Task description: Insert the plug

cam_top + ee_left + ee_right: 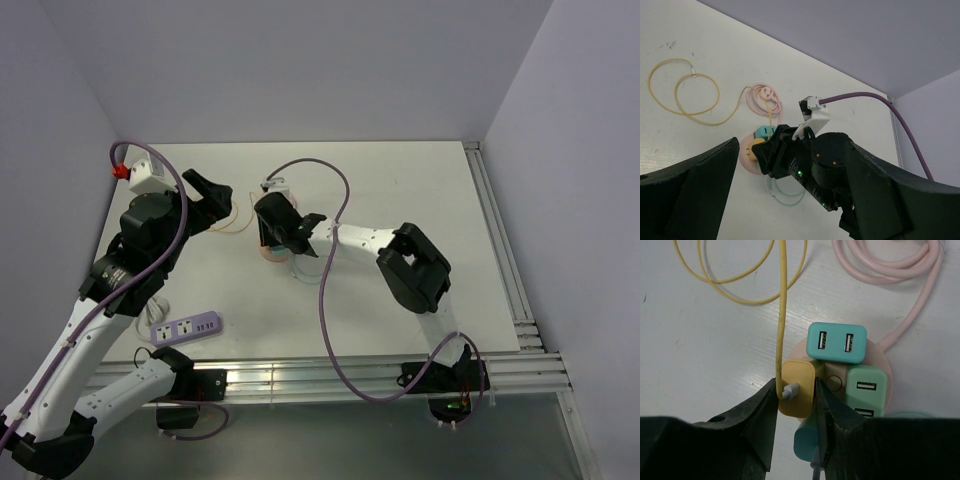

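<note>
Though round-cornered, boxy yellow plug (800, 380)

Two arms in white shells with black joints: left arm (75, 345), right arm (362, 241). A purple cable (860, 94) runs to each white wrist camera bracket (148, 178); a red fitting (121, 171) marks the left's. Green lights (799, 173) dot the black right hand (796, 400).

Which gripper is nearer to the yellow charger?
Right. The right gripper is closed on the yellow charger; the left gripper hangs open to its left, apart from it.
</note>
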`<state>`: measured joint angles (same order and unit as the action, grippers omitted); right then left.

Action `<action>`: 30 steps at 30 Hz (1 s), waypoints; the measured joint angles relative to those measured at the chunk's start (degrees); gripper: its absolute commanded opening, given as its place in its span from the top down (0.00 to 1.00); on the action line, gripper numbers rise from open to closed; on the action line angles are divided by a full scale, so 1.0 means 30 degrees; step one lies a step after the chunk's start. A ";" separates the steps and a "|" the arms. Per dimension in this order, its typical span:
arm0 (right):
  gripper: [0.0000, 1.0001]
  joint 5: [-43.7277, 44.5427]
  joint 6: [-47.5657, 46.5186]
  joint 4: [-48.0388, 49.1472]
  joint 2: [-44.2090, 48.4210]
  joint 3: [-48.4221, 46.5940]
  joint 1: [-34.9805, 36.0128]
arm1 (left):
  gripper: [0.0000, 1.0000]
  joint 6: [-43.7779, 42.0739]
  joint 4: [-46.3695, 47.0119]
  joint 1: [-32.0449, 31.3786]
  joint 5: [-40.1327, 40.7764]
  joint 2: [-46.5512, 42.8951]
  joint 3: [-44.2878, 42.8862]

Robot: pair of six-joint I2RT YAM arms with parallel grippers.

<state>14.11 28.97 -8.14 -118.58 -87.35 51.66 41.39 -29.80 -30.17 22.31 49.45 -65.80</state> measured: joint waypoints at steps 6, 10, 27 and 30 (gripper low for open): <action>0.66 -0.0080 -0.0619 -0.1858 -0.0248 -0.1166 0.0000 | 0.09 0.0000 0.0007 0.0000 0.0007 -0.0036 0.0284; 0.55 -0.0109 -0.0954 -0.3147 -0.0714 -0.2324 0.0007 | 0.09 0.0000 0.0007 0.0000 0.0007 0.0073 0.0328; 0.39 -0.0080 -0.1996 -0.5705 -0.0867 -0.4007 0.0022 | 0.09 0.0007 0.0146 0.0000 0.0007 0.0211 0.0619; 0.19 -0.0182 -0.2040 -0.5661 -0.0561 -0.3891 0.0022 | 0.08 0.0029 0.0175 0.0000 0.0007 0.0204 0.0707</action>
<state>13.56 22.85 -25.12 -120.27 -99.02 51.72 41.47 -29.28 -30.17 22.33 50.06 -63.68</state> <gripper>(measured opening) 0.644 0.913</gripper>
